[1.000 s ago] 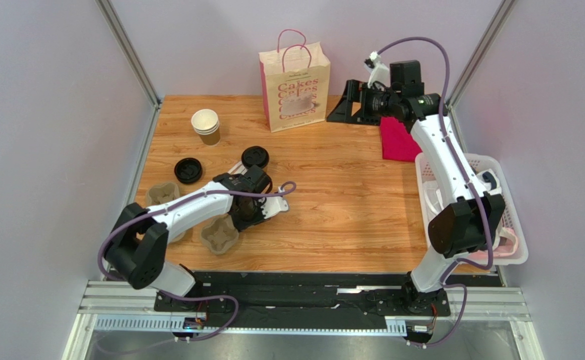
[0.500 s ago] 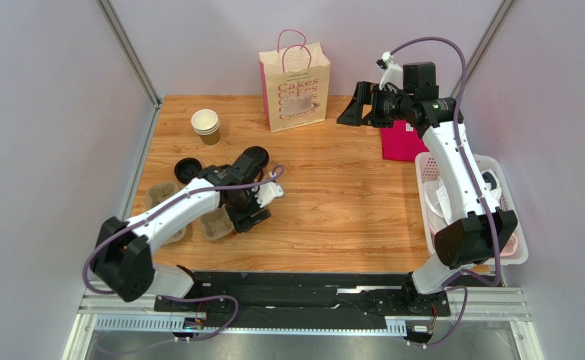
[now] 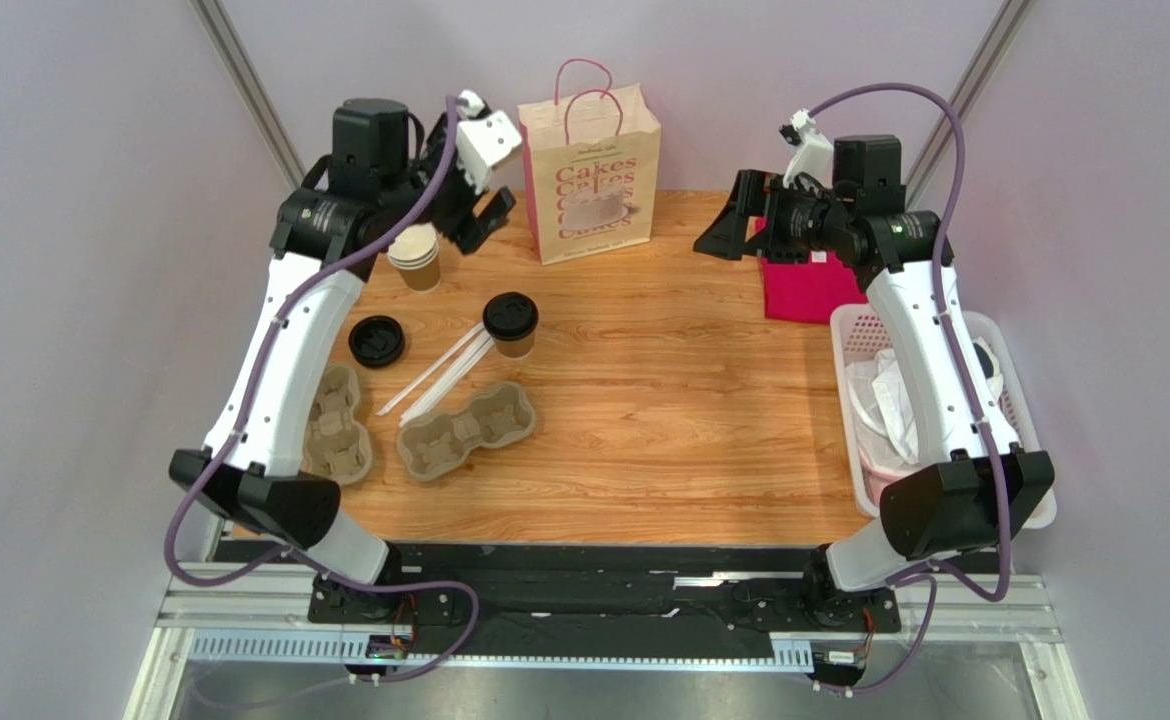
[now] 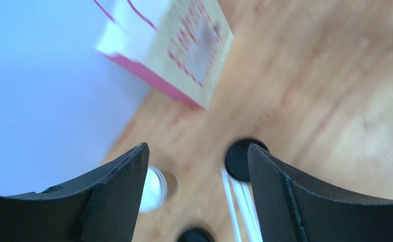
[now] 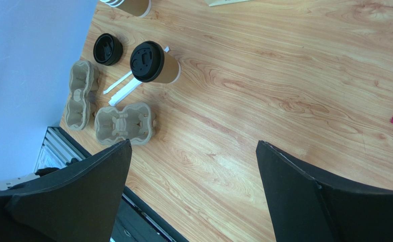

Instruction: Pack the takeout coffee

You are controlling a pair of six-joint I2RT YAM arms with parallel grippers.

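Lifting away to the bench's far left corner, the left claw [image 4: 197, 151] has released and hangs empty; the right claw [image 5: 193, 146] gapes too. The lidded coffee cup [image 3: 512, 323] now stands free beside the carrier [image 3: 464, 431], ready for packing.

The lidded cup [image 3: 512, 320] stands behind the carrier [image 3: 465, 431], bag [image 3: 590, 173] farther back

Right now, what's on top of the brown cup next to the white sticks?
A round black lid sits on the cup and covers its whole mouth. Whether anything is inside cannot be seen, because the lid hides it.
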